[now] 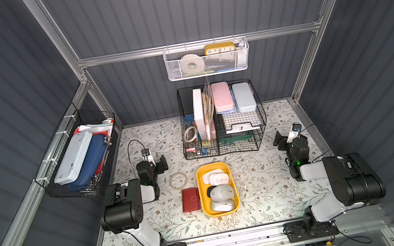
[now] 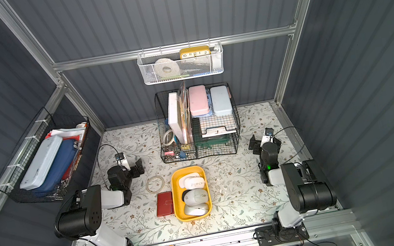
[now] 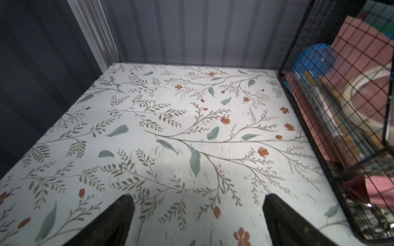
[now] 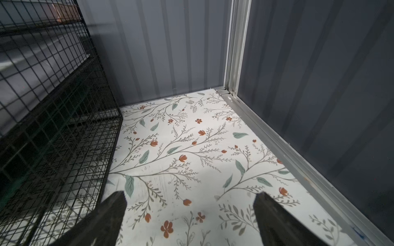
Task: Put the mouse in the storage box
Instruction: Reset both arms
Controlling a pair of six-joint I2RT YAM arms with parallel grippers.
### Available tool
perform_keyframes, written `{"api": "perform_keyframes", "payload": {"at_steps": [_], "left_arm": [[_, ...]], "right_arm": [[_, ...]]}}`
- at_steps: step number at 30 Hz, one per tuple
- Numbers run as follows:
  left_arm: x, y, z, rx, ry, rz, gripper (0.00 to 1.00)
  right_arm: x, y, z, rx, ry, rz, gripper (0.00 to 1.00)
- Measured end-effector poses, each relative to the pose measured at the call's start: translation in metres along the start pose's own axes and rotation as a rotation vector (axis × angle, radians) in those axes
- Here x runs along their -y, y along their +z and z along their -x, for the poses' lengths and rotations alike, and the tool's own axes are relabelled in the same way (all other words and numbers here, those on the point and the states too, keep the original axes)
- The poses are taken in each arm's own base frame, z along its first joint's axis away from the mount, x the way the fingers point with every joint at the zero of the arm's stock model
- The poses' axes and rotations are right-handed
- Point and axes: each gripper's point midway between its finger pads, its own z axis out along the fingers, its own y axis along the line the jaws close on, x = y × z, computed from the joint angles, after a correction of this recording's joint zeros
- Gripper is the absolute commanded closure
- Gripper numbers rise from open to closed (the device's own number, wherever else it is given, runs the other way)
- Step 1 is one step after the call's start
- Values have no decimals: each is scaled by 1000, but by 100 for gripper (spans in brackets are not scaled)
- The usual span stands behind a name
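I see no mouse loose on the bench; each mouse lies inside the storage box. Left gripper and right gripper show jaws spread wide, empty. I'd park both clear of the box.

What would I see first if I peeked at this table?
The bright yellow storage box in the middle of the flowery table, packed with several computer mice. A red wallet lies right beside it, and the left gripper and right gripper sit open and empty off to either side. Up on the back wall, a white mesh basket holds a yellow clock.
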Motion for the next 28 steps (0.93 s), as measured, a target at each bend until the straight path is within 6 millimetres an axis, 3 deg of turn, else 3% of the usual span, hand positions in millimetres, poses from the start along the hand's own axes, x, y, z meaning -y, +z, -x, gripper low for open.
{"api": "perform_keyframes", "payload": {"at_steps": [12,28], "left_arm": [[4,0,-5,-19,-7,-19,1],[4,0,-5,-19,-7,-19,0]], "right_arm": [[-2,-3,-17,-48,-16,17,1],[-3,-2,-19,-62,-20,22,1]]}}
